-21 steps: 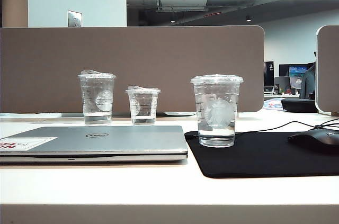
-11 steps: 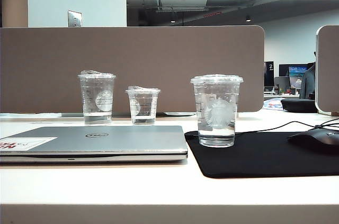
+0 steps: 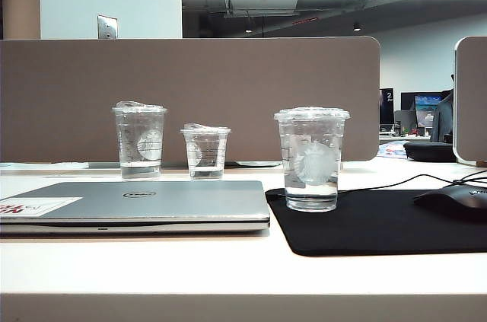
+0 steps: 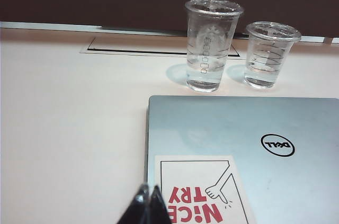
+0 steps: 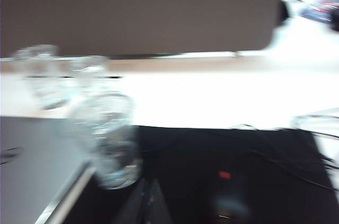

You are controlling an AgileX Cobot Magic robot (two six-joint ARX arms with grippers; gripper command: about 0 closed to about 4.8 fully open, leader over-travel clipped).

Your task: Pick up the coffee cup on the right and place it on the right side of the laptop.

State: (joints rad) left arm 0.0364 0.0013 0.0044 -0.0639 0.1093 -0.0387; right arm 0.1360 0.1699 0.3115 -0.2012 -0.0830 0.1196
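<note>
Nothing on the worktop had shifted since the earlier frame. Both hands, left hand and right hand, were shut and empty, clear of the coffee cup, which stood on the mouse pad just beside the laptop; seemingly the withdrawal after setting it down, letting the jaws stay shut.

L gripper shut, low; R gripper shut, view blurred.
</note>
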